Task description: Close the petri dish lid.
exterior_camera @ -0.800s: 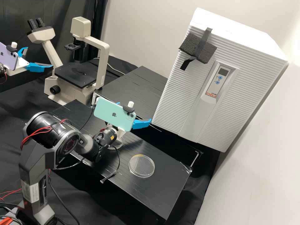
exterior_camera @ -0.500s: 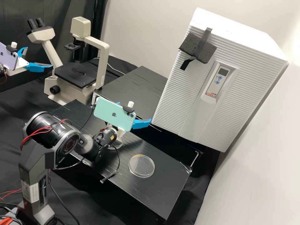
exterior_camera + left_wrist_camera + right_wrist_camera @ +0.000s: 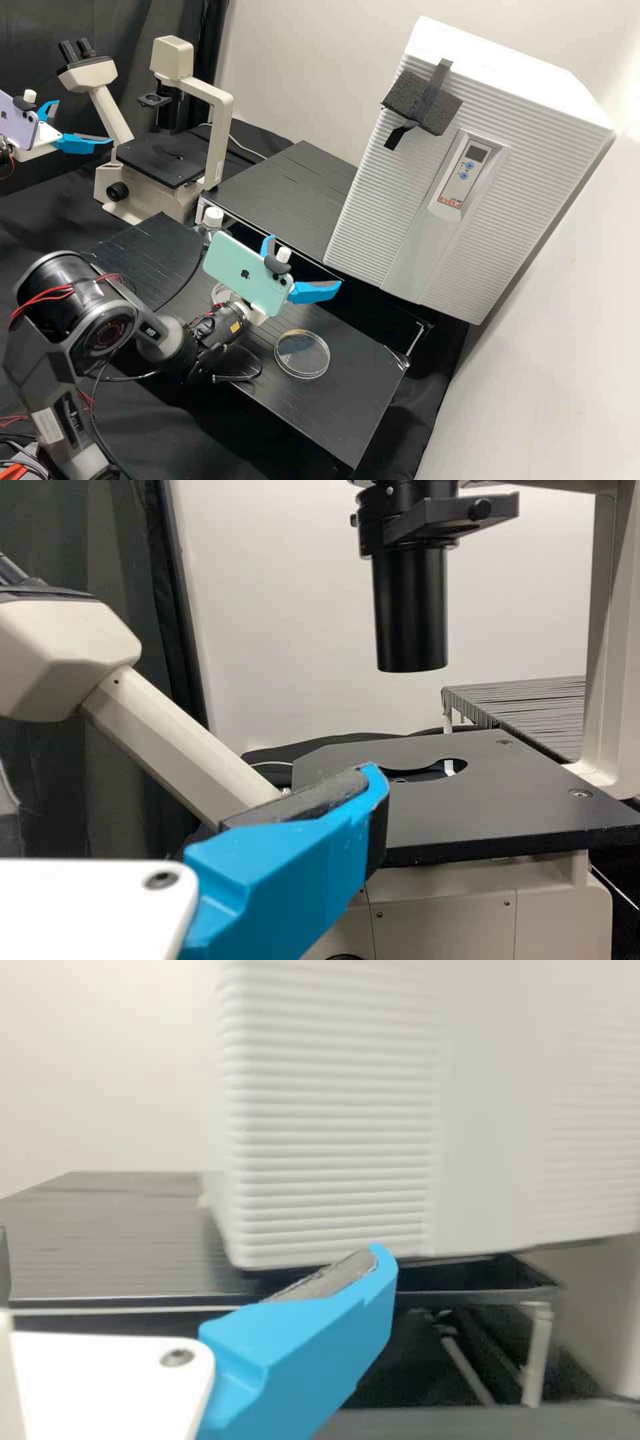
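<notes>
Left gripper (image 3: 83, 122) spread, arm cut off at high view's edge; capped bottle (image 3: 213, 217) newly visible, partly hidden by mint phone (image 3: 247, 273); petri dish (image 3: 302, 354) unmoved on black bench (image 3: 333, 427), clear rims hard to separate; right gripper (image 3: 305, 260) spread, shifted nearer dish

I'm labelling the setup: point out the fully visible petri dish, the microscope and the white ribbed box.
Petri dish (image 3: 303, 354), high view, round face.
Microscope (image 3: 520, 805), left wrist view, black stage.
White box (image 3: 330, 1130), right wrist view, ribbed front.
</notes>
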{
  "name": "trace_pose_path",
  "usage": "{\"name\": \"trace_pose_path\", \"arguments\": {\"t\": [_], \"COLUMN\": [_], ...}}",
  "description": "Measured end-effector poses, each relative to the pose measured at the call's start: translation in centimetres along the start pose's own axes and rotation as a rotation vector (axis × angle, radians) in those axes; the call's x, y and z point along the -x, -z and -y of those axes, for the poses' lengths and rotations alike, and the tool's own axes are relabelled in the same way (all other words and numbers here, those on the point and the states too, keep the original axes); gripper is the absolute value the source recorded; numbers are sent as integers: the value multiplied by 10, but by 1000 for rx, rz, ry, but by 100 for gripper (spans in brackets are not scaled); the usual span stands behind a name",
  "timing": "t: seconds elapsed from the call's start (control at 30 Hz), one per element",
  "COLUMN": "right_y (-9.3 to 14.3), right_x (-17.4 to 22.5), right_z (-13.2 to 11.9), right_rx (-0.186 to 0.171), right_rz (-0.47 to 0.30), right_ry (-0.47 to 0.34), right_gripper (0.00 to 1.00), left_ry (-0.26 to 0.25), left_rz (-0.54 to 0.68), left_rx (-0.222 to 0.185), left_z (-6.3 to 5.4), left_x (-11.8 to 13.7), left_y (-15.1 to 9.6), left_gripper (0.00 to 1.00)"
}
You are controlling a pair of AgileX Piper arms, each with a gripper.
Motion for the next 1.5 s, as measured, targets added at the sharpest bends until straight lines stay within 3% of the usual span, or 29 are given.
{"name": "trace_pose_path", "arguments": {"t": [0.13,0.27,0.9,1.13,1.5], "right_y": [-14,-25,-38,-37,-42], "right_x": [15,29,63,76,89], "right_z": [-7,-11,-19,-24,-26], "right_rx": [2,29,106,101,131], "right_rz": [31,67,121,123,148], "right_ry": [-20,-13,-2,-16,2], "right_gripper": [100,100,100,100,100], "left_ry": [0,0,0,0,0], "left_rz": [0,0,0,0,0], "left_rx": [0,0,0,0,0], "left_z": [0,0,0,0,0], "left_x": [0,0,0,0,0], "left_y": [0,0,0,0,0], "left_gripper": [100,100,100,100,100]}}
